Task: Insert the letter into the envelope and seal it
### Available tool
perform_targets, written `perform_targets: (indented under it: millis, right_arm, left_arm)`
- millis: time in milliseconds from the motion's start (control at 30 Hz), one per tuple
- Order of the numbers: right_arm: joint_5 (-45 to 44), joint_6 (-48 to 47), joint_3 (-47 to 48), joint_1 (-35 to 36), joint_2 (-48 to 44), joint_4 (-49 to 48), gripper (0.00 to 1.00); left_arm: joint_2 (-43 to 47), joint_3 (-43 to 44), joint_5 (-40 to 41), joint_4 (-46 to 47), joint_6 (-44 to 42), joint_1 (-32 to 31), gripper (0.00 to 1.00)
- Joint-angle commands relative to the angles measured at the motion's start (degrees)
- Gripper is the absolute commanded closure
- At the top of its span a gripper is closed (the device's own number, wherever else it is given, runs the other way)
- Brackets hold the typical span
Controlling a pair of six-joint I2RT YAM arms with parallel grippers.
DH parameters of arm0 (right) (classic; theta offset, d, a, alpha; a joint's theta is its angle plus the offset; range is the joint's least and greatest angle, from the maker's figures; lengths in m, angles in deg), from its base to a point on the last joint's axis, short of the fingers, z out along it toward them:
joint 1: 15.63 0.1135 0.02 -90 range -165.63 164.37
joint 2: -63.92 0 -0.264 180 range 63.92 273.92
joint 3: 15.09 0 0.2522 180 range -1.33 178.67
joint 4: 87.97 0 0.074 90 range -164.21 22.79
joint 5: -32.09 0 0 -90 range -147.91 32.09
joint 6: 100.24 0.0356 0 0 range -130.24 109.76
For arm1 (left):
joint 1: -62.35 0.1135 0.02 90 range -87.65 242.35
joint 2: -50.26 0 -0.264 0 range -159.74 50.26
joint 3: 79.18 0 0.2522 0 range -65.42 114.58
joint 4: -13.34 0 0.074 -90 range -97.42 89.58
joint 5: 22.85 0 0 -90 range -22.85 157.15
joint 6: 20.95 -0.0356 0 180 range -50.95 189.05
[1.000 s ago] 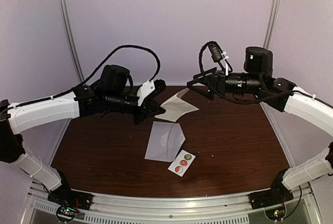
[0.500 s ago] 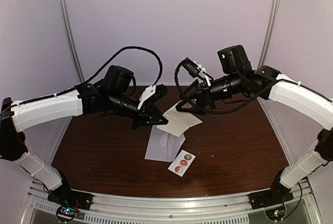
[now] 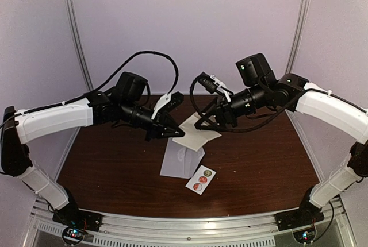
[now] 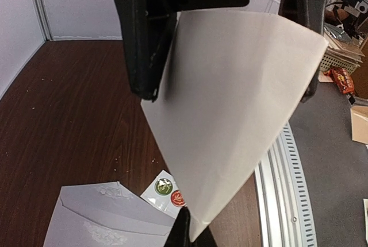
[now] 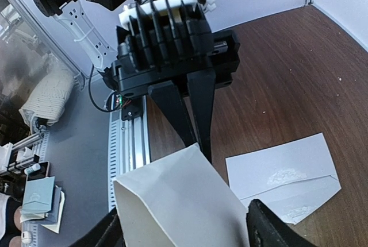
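The letter point(image 3: 196, 132), a folded cream sheet, hangs above the table with my left gripper point(image 3: 174, 133) shut on one corner. In the left wrist view the letter point(image 4: 241, 109) fills the frame and narrows to the pinching fingertips point(image 4: 185, 230). My right gripper point(image 3: 202, 125) reaches in from the right and stands open. Its two fingers point(image 5: 270, 224) straddle the letter point(image 5: 178, 201) at its side edges; whether they touch the paper I cannot tell. The pale grey envelope point(image 3: 183, 156) lies flat on the table under both grippers, flap end towards the right.
A small white strip of round stickers point(image 3: 200, 180) lies just in front of the envelope, to its right. The dark wooden table point(image 3: 259, 161) is bounded by white walls on three sides. A metal rail point(image 3: 190, 224) runs along the near edge.
My right arm has swung down and left from the back right, up to the letter, and its jaws have narrowed around it. The left gripper shifted slightly towards the near edge and kept hold of the letter.
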Motion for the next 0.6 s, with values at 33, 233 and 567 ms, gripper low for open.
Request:
perform_targets:
  millis: [33, 233, 567]
  right_arm:
    - [-5.5, -0.2, 0.5, 0.6, -1.1, 0.1, 0.49]
    - [-7.5, 0.8, -0.1, 0.7, -2.0, -1.9, 0.87]
    - [-5.2, 2.4, -0.7, 0.8, 0.3, -2.4, 1.00]
  left_arm:
    - [-1.0, 2.1, -1.8, 0.8, 0.9, 0.4, 1.00]
    - [-1.3, 2.2, -1.0, 1.3, 1.5, 0.5, 0.93]
    - [3.7, -2.8, 6.1, 10.2, 4.9, 0.5, 0.34]
